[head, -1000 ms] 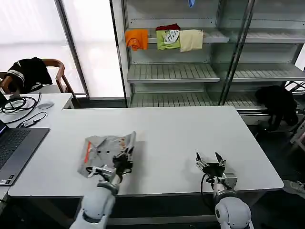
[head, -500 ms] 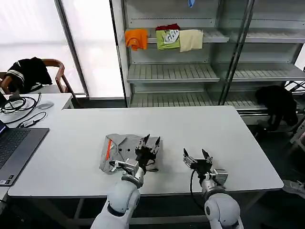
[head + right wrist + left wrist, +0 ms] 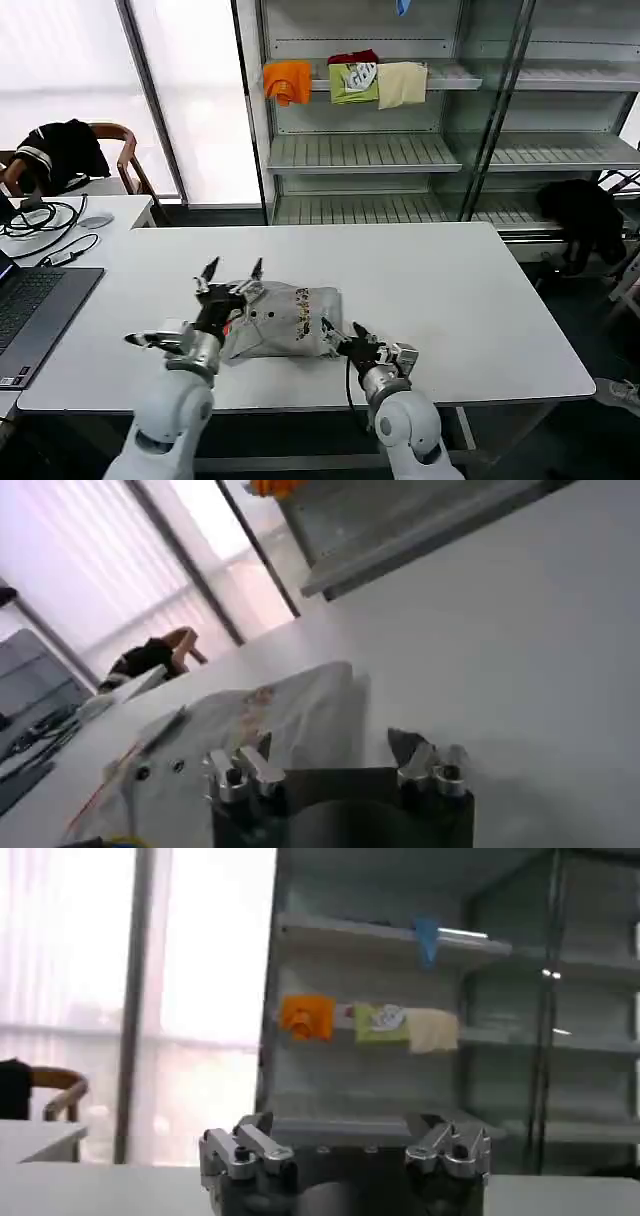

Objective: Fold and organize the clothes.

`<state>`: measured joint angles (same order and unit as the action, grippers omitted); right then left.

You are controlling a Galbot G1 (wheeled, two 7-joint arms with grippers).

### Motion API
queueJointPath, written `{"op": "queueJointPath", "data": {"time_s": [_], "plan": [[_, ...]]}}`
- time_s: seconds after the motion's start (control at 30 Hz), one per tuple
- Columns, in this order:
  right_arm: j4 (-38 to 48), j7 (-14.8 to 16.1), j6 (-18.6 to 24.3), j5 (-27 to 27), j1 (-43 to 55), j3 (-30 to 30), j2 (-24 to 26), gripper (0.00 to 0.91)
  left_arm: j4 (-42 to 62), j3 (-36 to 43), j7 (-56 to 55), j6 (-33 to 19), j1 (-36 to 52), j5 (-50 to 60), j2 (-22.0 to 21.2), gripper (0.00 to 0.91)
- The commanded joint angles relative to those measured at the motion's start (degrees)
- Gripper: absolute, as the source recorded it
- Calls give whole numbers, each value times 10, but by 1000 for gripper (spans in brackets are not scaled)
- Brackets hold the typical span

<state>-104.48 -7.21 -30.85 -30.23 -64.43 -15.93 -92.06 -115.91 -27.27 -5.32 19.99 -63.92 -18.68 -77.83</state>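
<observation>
Head view: grey shirt (image 3: 285, 322) lay bunched on the surface (image 3: 450, 290) between left gripper (image 3: 230, 277), fingers spread and empty, and right gripper (image 3: 340, 336), apparently open. Uneven pulls risked skewing the fold.

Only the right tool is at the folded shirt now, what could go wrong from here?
1. The left tool stands open well above the left end of the grey shirt; lowering it there may snag a top layer and undo the fold.
2. The right tool, also open, sits at the shirt's right edge; a push could bunch the bundle.
3. The shirt lies near the front of the table; dragging it nearer might let it slip off.
</observation>
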Motion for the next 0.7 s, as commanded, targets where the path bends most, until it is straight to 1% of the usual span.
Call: {"op": "queueJointPath", "data": {"time_s": [0.03, 0.23, 0.33, 0.4, 0.47, 0.5, 0.57, 0.67, 0.7], "plan": [[33, -21, -22, -61, 16, 39, -19, 0, -42, -124, -14, 11, -52, -83, 20, 907], [12, -26, -20, -63, 7, 21, -20, 0, -39, -115, -15, 18, -46, -80, 11, 907], [-2, -27, -9, -62, 1, 15, -19, 0, -35, -112, -15, 20, -46, -79, 11, 907], [-12, -25, 17, -56, 0, 14, -10, 0, -30, -111, -15, 20, -45, -79, 10, 907], [-19, -30, 41, -53, 1, 13, -2, 0, -25, -111, -14, 20, -45, -79, 9, 907], [-27, -29, 68, -45, 4, 10, 5, 0, -23, -111, -14, 20, -46, -78, 8, 907], [-32, -31, 78, -35, 9, 4, 8, 0, -21, -110, -14, 20, -47, -78, 7, 907], [-39, -37, 72, -33, 19, -11, 15, 0, -19, -109, -14, 22, -50, -75, 5, 907], [-44, -40, 60, -35, 21, -17, 23, 0, -19, -109, -14, 24, -51, -76, 4, 907]]}}
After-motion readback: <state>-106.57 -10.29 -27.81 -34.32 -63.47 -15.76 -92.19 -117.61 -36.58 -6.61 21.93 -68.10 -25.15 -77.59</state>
